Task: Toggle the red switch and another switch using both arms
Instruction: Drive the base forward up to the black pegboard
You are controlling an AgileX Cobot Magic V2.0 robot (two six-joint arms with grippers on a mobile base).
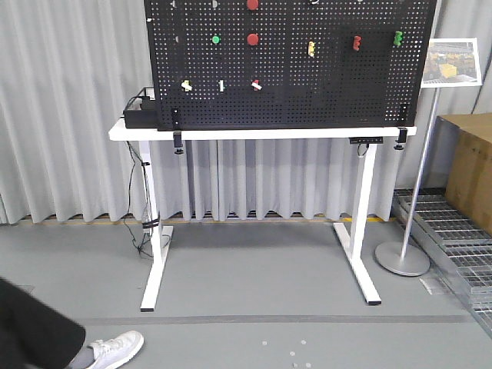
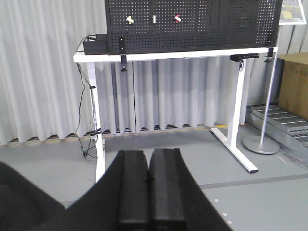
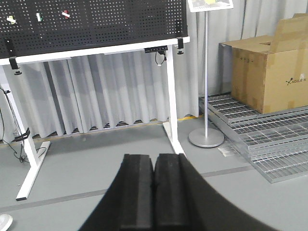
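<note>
The red switch [image 1: 256, 85] is a small red toggle with a white lever tip, low on the black pegboard [image 1: 323, 92]. It also shows in the left wrist view as the red switch [image 2: 177, 19] and in the right wrist view as the red switch [image 3: 66, 14]. Left of it in the same row are a white toggle [image 1: 221, 85] and a yellow toggle [image 1: 186, 85]. My left gripper [image 2: 148, 154] is shut and holds nothing, far from the board and high over the floor. My right gripper [image 3: 154, 157] is likewise shut and holds nothing. Neither arm appears in the front view.
The pegboard stands on a white table [image 1: 261, 133] with a black box [image 1: 142, 117] and hanging cables at its left end. Round red buttons [image 1: 253, 38] sit higher up. A sign stand [image 1: 402, 257], cardboard box [image 3: 269, 72] and metal grates [image 3: 269, 144] lie right. A person's shoe [image 1: 115, 350] is front left.
</note>
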